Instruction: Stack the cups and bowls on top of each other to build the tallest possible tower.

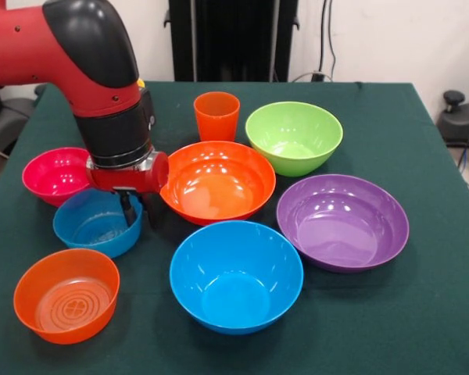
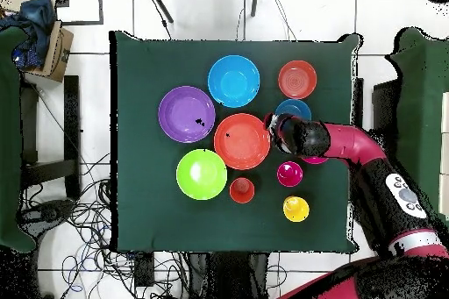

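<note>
Gripper (image 1: 127, 205) is seen low over the small translucent blue bowl (image 1: 94, 224), at its rim on the side nearest the large orange bowl (image 1: 217, 181). One dark fingertip is seen dipping just inside that rim; jaws' width can't be told, and nothing is seen held. In the overhead view the gripper (image 2: 279, 125) sits btwn the big orange bowl (image 2: 242, 141) and the small blue bowl (image 2: 294, 109). All bowls are set apart on the green tabletop (image 1: 391, 328); none is nested. Orange cup (image 1: 216, 116) is stood upright behind the orange bowl.
</note>
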{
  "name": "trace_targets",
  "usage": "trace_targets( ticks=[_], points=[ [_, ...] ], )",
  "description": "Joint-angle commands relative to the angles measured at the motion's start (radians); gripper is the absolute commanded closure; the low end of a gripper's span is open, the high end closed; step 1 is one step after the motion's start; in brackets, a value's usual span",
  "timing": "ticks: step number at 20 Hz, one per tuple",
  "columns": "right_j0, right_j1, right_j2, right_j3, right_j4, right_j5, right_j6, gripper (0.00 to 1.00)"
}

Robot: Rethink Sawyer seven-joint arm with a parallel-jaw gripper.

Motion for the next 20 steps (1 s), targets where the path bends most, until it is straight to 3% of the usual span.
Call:
trace_targets(
  ticks=[1, 20],
  points=[
    [0.002, 0.009, -0.008, 0.027, -0.042, 0.128, -0.209, 1.00],
    [-0.013, -0.058, 0.038, 0.056, 0.009, 0.195, -0.193, 1.00]
  ],
)
